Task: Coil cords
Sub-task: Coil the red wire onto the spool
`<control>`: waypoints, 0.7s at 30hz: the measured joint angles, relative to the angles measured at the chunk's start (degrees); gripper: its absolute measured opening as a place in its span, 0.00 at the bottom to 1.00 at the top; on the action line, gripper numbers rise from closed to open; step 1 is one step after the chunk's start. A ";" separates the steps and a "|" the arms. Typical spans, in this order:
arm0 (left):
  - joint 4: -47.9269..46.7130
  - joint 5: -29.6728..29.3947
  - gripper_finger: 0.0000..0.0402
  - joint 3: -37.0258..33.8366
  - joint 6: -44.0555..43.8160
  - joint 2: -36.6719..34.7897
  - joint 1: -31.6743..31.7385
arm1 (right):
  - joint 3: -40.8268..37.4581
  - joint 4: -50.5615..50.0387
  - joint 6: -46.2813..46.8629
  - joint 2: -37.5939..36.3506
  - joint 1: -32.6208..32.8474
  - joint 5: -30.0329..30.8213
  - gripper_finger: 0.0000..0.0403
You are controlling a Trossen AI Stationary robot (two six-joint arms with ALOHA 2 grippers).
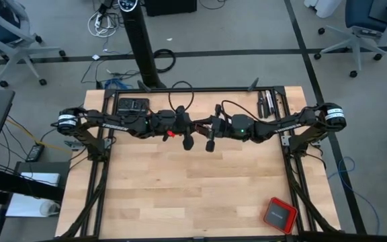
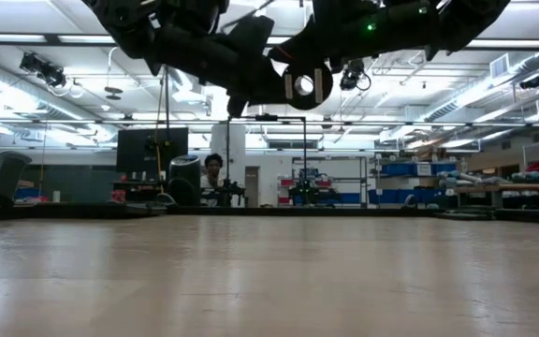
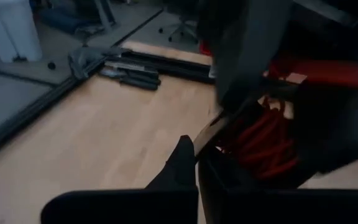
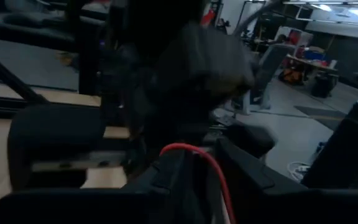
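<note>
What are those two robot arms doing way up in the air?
They are winding a thin red cord into a bundle. Both arms are lifted above the wooden table and meet over its middle. The left pincer is shut on the red cord, which shows as a tight bunch of loops. The right pincer is right beside it. A red square box sits untouched near a table corner.

Two black jointed arms (image 1: 123, 122), white-banded at the shoulders (black cables looping above), a green light glowing on the right arm (image 1: 274, 126).
</note>
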 joint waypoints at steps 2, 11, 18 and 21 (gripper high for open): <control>-0.08 -0.79 0.00 -0.01 -2.58 0.42 -0.02 | 0.00 -0.34 -0.07 0.00 -0.02 0.35 0.22; 5.99 -2.97 0.00 -0.02 -8.01 4.79 -0.13 | 0.04 -3.44 2.73 0.56 0.40 0.41 0.23; 6.79 -3.34 0.00 -0.07 -8.62 6.59 -0.80 | 0.02 -4.06 2.89 2.03 2.20 4.14 0.22; 7.04 -3.00 0.00 -0.07 -8.92 6.59 -0.78 | 0.02 -3.70 1.17 1.68 2.59 5.57 0.22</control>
